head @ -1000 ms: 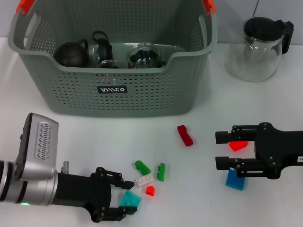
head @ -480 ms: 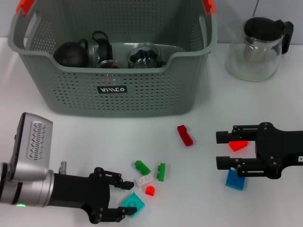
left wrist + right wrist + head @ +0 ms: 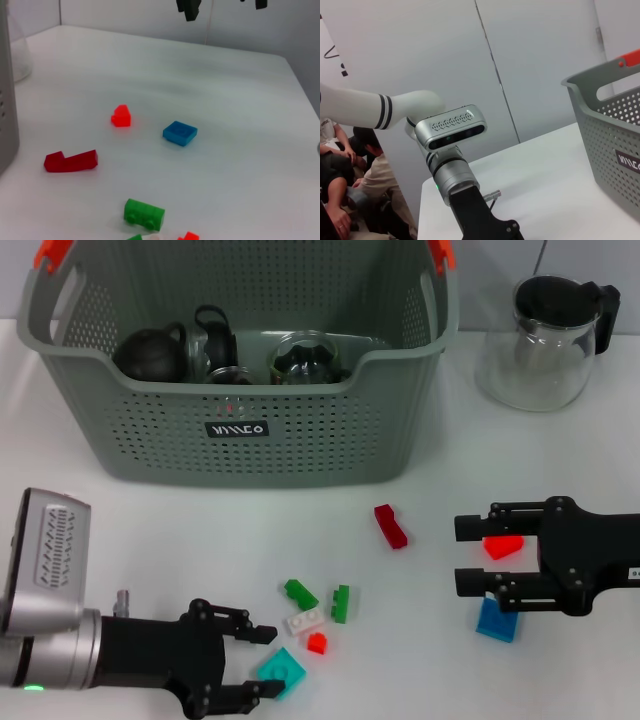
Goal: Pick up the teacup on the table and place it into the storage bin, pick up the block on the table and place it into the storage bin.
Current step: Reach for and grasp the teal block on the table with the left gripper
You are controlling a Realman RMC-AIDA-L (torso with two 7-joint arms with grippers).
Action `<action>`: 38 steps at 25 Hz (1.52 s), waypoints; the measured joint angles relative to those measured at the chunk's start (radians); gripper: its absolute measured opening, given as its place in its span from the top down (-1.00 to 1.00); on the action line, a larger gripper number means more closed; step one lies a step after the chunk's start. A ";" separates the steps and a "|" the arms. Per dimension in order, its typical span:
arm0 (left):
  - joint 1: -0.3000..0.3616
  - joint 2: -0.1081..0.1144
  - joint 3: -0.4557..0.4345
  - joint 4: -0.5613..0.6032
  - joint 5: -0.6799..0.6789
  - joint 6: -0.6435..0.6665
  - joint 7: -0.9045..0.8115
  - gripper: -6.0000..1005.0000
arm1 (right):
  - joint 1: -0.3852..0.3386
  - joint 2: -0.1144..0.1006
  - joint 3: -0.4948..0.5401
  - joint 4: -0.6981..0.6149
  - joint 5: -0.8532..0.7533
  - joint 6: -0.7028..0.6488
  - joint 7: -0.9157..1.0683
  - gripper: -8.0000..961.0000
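Note:
The grey-green storage bin (image 3: pixel 240 430) stands at the back with a black teapot (image 3: pixel 150 353) and glass tea ware (image 3: pixel 305 358) inside. No teacup shows on the table. My left gripper (image 3: pixel 264 661) is open at the near edge, low over the table. A teal block (image 3: pixel 281 670) lies at its fingertips, roughly between them. My right gripper (image 3: pixel 468 555) is open at the right, well above the table. A bright red block (image 3: pixel 503 547) shows below between its fingers, and a blue block (image 3: pixel 497 621) shows just beside the nearer one.
A glass jug (image 3: pixel 538 340) with a black lid stands at the back right. Loose blocks lie mid-table: dark red (image 3: pixel 390 526), two green ones (image 3: pixel 300 593) (image 3: pixel 341 603), white (image 3: pixel 305 620) and small red (image 3: pixel 317 643). The bin's wall (image 3: pixel 615 145) shows in the right wrist view.
My left arm has drawn back toward the near edge and its gripper has shifted slightly with it. The teal block stays at its fingertips. The right arm has not moved.

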 joint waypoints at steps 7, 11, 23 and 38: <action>0.029 -0.004 -0.007 -0.037 -0.070 -0.001 0.131 -0.12 | 0.003 0.001 0.000 0.000 0.000 0.000 -0.001 -0.43; 0.033 -0.005 -0.016 -0.076 -0.085 -0.006 0.212 -0.12 | 0.002 0.001 0.002 0.000 0.000 0.000 -0.002 -0.43; 0.042 -0.004 -0.020 -0.148 -0.085 -0.051 0.307 -0.12 | 0.000 0.000 0.005 0.000 0.000 -0.001 -0.005 -0.43; 0.043 0.002 -0.118 -0.162 -0.087 -0.076 0.359 -0.12 | -0.002 -0.002 0.008 0.009 0.000 -0.002 -0.008 -0.43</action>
